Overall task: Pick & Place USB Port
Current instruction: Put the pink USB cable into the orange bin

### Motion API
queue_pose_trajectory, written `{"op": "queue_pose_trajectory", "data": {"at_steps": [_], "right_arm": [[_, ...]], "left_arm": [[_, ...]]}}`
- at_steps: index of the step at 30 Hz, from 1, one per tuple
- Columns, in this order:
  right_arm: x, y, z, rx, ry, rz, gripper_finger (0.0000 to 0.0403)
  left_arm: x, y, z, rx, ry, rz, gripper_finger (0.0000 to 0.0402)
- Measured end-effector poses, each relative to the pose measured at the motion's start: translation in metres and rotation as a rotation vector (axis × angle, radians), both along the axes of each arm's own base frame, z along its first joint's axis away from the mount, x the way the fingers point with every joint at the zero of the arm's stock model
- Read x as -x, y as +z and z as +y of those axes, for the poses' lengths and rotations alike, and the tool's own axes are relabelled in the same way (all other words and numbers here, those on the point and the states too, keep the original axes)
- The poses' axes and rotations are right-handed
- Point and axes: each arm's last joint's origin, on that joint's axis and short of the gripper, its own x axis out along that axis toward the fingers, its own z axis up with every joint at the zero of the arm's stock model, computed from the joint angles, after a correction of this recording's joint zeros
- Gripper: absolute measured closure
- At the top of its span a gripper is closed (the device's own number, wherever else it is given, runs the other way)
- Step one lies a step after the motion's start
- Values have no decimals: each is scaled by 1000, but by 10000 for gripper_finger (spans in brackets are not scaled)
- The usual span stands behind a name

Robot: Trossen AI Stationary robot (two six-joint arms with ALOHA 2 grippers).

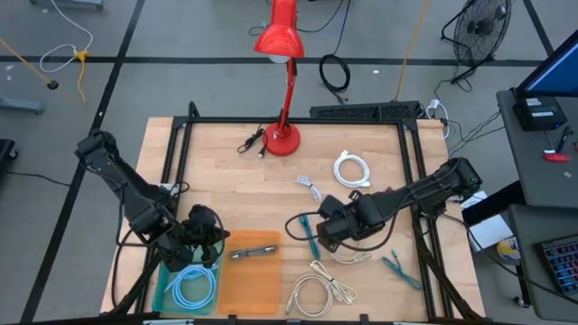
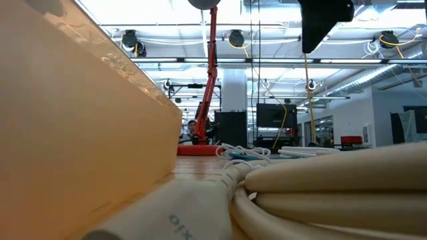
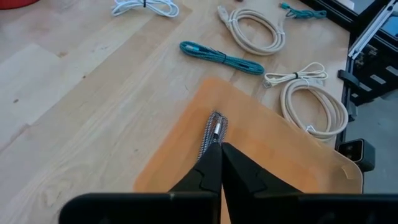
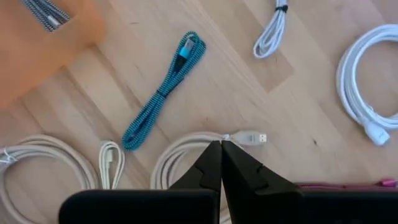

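A grey braided USB cable (image 1: pixel 254 252) lies flat in the orange tray (image 1: pixel 257 289). My left gripper (image 1: pixel 215 240) is shut at the tray's left edge. In the left wrist view its fingertips (image 3: pixel 219 147) point along the cable (image 3: pixel 214 127) and cover its near end. My right gripper (image 1: pixel 327 235) is shut too and hovers right of the tray. In the right wrist view it (image 4: pixel 221 144) sits over a cream cable coil whose USB plug (image 4: pixel 252 137) lies just beyond the tips. A teal braided cable (image 4: pixel 163 93) lies beside it on the wood. My left gripper has its shut fingertips (image 3: pixel 211 155) over the near end of the grey braided cable (image 3: pixel 210 138), coming at it slanting from above, along its length. The fingers hide that end, so I cannot tell whether they touch it. The cable lies on the tray floor.
A blue tray (image 1: pixel 168 291) holding a light blue cable (image 1: pixel 191 283) sits left of the orange one. A white coil (image 1: pixel 352 170), cream coils (image 1: pixel 321 291), a small white bundle (image 1: pixel 311 188) and a second teal cable (image 1: pixel 397 267) lie on the wood. A red lamp (image 1: pixel 284 135) stands at the far edge.
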Motion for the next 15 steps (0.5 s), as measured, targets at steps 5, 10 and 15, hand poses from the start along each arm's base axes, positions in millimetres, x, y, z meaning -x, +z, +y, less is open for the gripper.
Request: {"op": "queue_pose_trajectory", "data": {"at_steps": [5,10,15], "right_arm": [[10,2,-14,37,-27,-28,403],[38,-15,-43,-51,-78,-206,403],[75,-42,-69,-187,-116,-452,403]], "left_arm": [[0,0,0,1,-1,0,388],[0,0,-1,3,-4,-1,398],[0,0,-1,8,-7,3,386]]}}
